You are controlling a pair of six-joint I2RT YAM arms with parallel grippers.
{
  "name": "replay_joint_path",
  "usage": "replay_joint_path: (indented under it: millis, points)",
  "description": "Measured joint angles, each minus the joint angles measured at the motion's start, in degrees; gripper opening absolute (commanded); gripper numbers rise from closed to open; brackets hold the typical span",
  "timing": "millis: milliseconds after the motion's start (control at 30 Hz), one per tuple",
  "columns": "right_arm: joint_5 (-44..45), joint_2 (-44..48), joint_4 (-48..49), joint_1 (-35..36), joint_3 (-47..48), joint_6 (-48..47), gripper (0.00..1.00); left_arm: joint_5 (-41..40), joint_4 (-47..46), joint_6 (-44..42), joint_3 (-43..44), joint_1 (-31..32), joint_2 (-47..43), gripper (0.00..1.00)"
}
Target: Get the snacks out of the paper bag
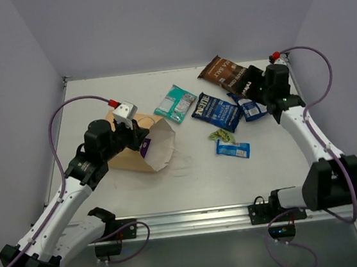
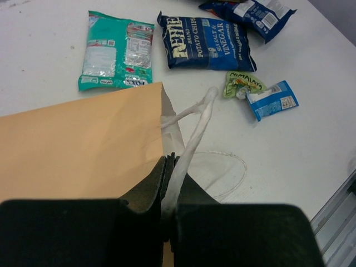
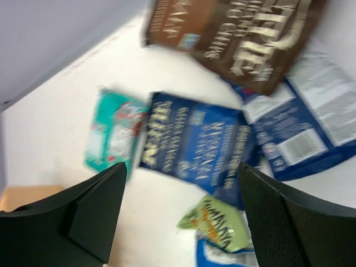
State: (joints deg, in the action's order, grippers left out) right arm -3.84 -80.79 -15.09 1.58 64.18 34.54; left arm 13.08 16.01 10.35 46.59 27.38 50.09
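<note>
Paper bag (image 1: 143,151) lies on its side at the left of the desk (image 1: 190,180), mouth facing right, with something purple (image 1: 145,147) showing at that mouth; the left tool (image 2: 169,162) is pinched tight on its white string handle (image 2: 193,132). Outside it, across the far right of the desk, lie a teal-white packet (image 1: 175,103), dark blue chip bag (image 1: 216,111), brown chip bag (image 1: 223,72), blue-white packet (image 1: 250,108), small green packet (image 1: 221,136) and small blue bar (image 1: 233,148); the right tool (image 3: 181,173) hangs over them, fingers spread wide, holding nothing.
</note>
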Motion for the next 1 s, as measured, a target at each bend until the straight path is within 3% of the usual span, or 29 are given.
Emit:
replay_joint_path:
  millis: [167, 333, 700, 1000]
  points:
    - [-2.67, 12.39, 6.21, 14.12, -6.08, 1.88, 0.80, 0.61, -0.02, -0.04, 1.31, 0.00, 0.61, 0.00]
    - [-6.10, 12.31, 13.62, 29.42, -13.42, 8.17, 0.77, 0.92, -0.02, -0.04, 1.51, 0.00, 0.57, 0.00]
    - [-7.67, -8.33, 28.22, 47.32, -13.38, 21.62, 0.76, 1.86, -1.05, 1.60, 1.49, 0.00, -0.28, 0.00]
    - [-6.99, -22.64, 32.74, 50.53, -6.84, 27.30, 0.77, 1.86, -2.49, 4.79, 1.40, 0.00, -0.66, 0.00]
